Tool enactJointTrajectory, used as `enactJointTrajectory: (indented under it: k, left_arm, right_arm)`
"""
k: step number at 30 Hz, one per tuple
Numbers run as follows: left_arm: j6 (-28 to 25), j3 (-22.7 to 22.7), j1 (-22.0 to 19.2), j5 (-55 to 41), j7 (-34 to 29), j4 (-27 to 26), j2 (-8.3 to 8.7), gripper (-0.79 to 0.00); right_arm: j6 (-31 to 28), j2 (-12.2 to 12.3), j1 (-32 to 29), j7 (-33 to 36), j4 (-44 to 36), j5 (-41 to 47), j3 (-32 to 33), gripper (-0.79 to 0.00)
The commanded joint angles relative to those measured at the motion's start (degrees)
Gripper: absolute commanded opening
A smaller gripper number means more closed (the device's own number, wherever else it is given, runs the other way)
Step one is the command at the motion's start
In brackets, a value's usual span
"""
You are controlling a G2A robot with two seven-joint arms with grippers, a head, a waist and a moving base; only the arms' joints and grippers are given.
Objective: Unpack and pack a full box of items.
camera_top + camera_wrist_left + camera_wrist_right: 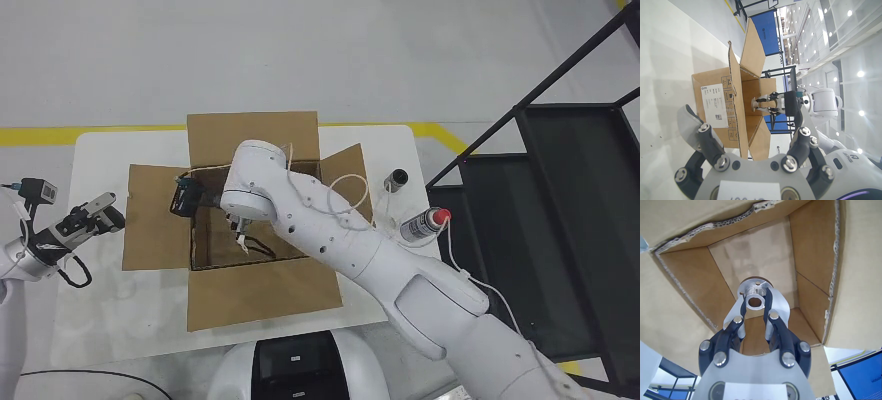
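Right end effector (755,296) pinching metal flange (751,284) over open box (687,279) | left end effector (113,212) spread, beside box

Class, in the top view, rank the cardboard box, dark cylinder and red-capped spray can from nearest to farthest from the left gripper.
1. Cardboard box, its flap beside the left gripper.
2. Dark cylinder, past the box's opposite flap.
3. Red-capped spray can, just beyond the cylinder.

Two-armed robot, glossy white casing.
White rounded right arm (330,225), thin white cable looped alongside; right tool (755,302): grey metal plate, black linkage fingers (767,303), silver round-head screws, white label.
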Motion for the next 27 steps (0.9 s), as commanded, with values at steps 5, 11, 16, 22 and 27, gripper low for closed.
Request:
enactJointTrajectory:
  k: [5, 11, 16, 22, 27]
  left_arm:
    - [0.0, 0.0, 0.0, 0.0, 0.0, 0.0, 0.00, 0.000]
    - [0.0, 0.0, 0.0, 0.0, 0.0, 0.0, 0.00, 0.000]
    - [0.0, 0.0, 0.0, 0.0, 0.0, 0.0, 0.00, 0.000]
    - [0.0, 0.0, 0.0, 0.0, 0.0, 0.0, 0.00, 0.000]
    - [0.0, 0.0, 0.0, 0.0, 0.0, 0.0, 0.00, 0.000]
  right_arm:
    - [3.1, 6.6, -5.2, 3.1, -17.7, 0.6, 0.3, -0.785]
    - [4.2, 11.3, -6.8, 4.2, -24.4, 2.4, 0.7, -0.785]
    - [4.2, 11.3, -6.8, 4.2, -24.4, 2.4, 0.7, -0.785]
    - [4.2, 11.3, -6.8, 4.2, -24.4, 2.4, 0.7, -0.785]
    - [4.2, 11.3, -6.8, 4.2, -24.4, 2.4, 0.7, -0.785]
